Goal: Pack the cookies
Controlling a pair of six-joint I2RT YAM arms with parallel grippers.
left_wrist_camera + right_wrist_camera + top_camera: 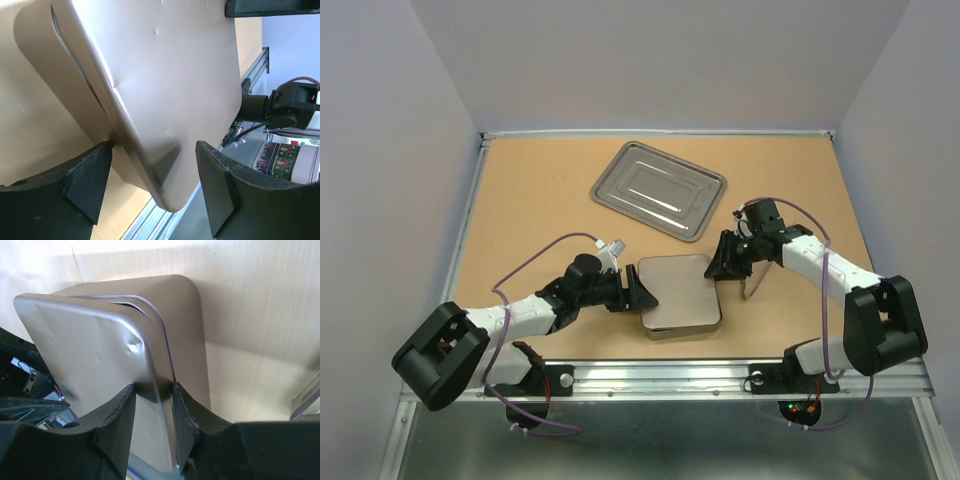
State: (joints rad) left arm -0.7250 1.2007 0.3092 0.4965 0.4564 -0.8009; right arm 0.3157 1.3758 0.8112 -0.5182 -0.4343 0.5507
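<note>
Tabletop (520, 210) is stretching open to the left of the square tin (680, 300) and behind it as far as the steel tray (658, 190), while the tin's near side is sitting close to the front rail (670, 375). A slim metal piece (752, 283) is standing just right of the tin. The right gripper (151, 392) is pinching the rim of the lid (95, 350) at the tin's right edge, the lid riding slightly askew on the body. The left gripper (648, 290) is straddling the tin's left corner, jaws spread wide and grasping nothing. The cookies are not showing in any view.
</note>
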